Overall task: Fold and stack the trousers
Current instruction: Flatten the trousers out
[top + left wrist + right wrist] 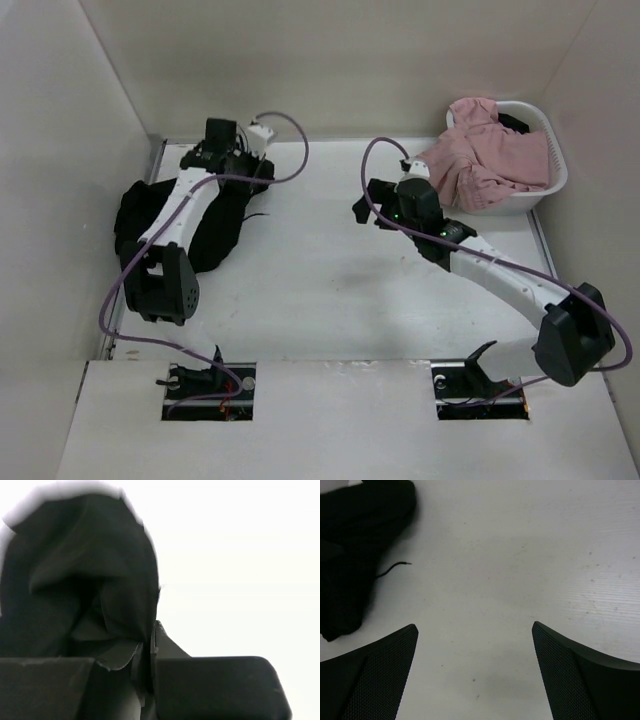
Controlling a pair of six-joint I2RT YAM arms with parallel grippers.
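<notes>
Pressed together, the left gripper (pixel 149 647) pinches a fold of the black trousers (pixel 75 580), whose crumpled heap lies beneath and behind it at the left side of the table (pixel 330 290). The right gripper (pixel 475 630) hangs over the bare surface with fingers spread wide, the trousers well off to its left and a pink garment (pixel 490 160) in a white basket (pixel 557 182) near it on the opposite side.
</notes>
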